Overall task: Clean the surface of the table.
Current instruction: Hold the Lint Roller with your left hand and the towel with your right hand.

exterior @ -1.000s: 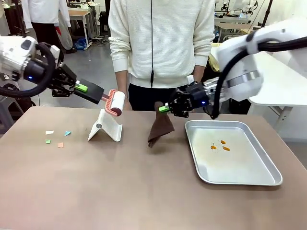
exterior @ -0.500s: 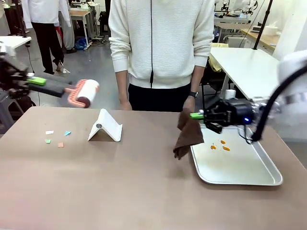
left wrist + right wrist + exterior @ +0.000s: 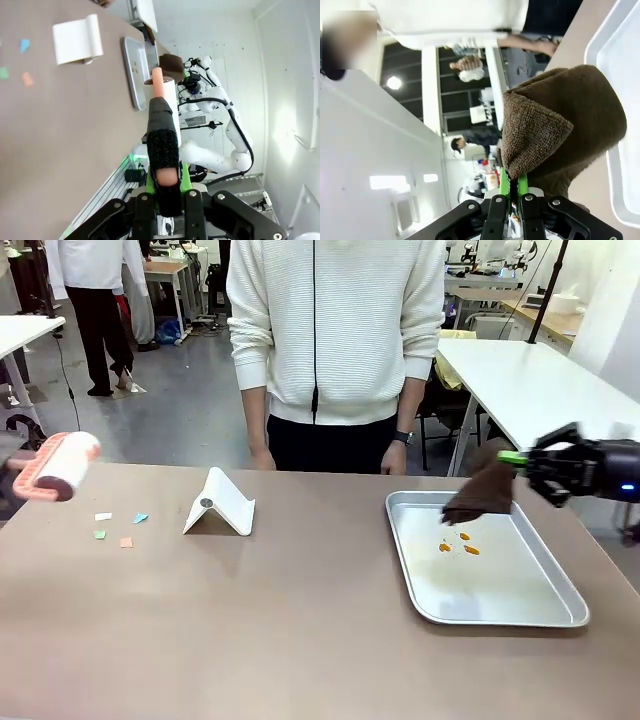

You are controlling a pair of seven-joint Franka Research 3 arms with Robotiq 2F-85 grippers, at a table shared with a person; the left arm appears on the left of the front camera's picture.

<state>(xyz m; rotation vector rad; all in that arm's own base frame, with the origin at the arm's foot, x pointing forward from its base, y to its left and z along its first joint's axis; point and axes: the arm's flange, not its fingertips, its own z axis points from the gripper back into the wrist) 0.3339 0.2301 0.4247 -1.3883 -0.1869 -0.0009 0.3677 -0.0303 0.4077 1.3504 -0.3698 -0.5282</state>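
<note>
Over the tray (image 3: pixel 500 618), the right gripper (image 3: pixel 514 457) clenched a brown cloth (image 3: pixel 480 498), likely for its stains (image 3: pixel 458 543); the left gripper (image 3: pixel 167 175) gripped a lint roller (image 3: pixel 62 462) above the table (image 3: pixel 280 630) edge, near paper scraps (image 3: pixel 120 528)

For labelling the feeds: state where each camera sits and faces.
Front: fixed on the robot's side, facing the person across the table; right claw holds a brown cloth.
Left wrist: on the left arm, looking along the left claw, shut on a lint roller.
Right wrist: on the right arm, looking along the right claw at the cloth.
Front and left wrist share the metal tray.
</note>
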